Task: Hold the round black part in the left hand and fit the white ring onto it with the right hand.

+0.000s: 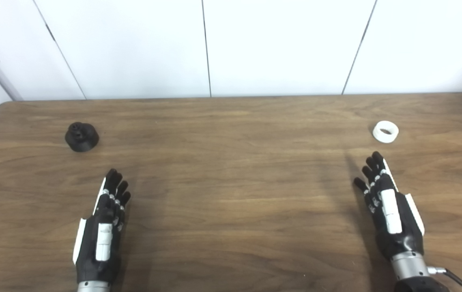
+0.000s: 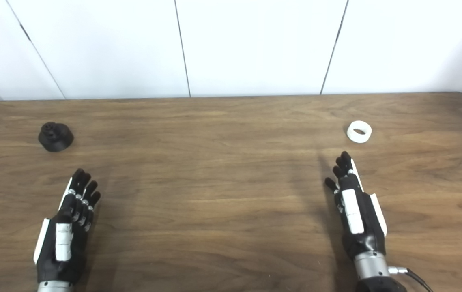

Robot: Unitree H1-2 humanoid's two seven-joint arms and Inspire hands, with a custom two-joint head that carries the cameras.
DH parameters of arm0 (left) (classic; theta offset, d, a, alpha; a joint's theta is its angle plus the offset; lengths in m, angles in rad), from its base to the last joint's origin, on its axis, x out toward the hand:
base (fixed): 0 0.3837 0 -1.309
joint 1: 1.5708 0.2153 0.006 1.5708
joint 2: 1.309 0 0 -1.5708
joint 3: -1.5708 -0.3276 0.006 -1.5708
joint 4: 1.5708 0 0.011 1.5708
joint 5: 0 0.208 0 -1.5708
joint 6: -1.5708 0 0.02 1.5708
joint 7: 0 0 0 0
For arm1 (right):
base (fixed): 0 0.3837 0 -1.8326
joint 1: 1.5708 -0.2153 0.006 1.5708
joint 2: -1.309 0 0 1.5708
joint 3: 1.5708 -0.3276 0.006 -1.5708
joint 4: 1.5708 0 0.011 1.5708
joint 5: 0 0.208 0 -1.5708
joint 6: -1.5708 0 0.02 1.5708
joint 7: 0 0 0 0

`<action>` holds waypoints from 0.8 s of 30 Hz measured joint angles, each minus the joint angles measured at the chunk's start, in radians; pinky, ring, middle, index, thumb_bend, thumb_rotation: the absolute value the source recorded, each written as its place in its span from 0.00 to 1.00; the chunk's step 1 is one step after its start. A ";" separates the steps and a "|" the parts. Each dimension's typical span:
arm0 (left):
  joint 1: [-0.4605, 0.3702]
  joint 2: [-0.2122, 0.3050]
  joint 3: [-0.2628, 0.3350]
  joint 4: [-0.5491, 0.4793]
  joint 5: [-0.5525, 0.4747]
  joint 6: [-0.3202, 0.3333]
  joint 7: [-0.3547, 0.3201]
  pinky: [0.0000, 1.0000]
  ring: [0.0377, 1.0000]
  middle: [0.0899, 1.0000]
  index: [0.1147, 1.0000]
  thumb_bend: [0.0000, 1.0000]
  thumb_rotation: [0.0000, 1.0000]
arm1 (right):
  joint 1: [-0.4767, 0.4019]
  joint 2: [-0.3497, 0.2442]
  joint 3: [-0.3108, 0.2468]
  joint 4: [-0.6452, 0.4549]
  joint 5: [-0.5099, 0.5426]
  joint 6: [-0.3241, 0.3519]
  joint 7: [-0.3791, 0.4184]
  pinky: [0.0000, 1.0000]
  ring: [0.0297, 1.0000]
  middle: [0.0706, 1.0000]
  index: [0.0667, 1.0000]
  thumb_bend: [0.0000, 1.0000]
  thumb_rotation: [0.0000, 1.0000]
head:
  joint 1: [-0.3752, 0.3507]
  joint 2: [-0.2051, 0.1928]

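One round black part (image 1: pixel 81 137), one white ring (image 1: pixel 385 132), two hands, one table (image 1: pixel 231 194).

The bottom edge of both views is cutting off the two arms just below the silver wrists, so only the black-and-white left hand (image 1: pixel 102 227) and the black-and-white right hand (image 1: pixel 389 211) are showing. Their palms are facing away from the cameras and staying hidden. The brown wooden table (image 1: pixel 231 194) is running out of frame at its near edge. The top detail of the round black plastic part (image 1: pixel 81 136) is appearing too small to make out.
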 measured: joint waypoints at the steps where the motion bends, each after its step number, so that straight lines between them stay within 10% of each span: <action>1: 0.000 0.000 0.000 0.000 0.000 0.000 0.000 0.99 0.99 1.00 1.00 0.93 0.81 | 0.000 0.000 0.000 0.000 -0.001 -0.001 0.000 0.92 0.99 0.99 0.99 0.70 0.88 | 0.000 0.000; 24: -0.001 0.001 0.001 0.002 -0.005 -0.007 -0.007 1.00 0.99 1.00 1.00 0.94 0.79 | 0.000 0.000 0.001 0.006 0.000 -0.009 0.001 0.94 1.00 1.00 1.00 0.68 0.88 | 0.026 -0.018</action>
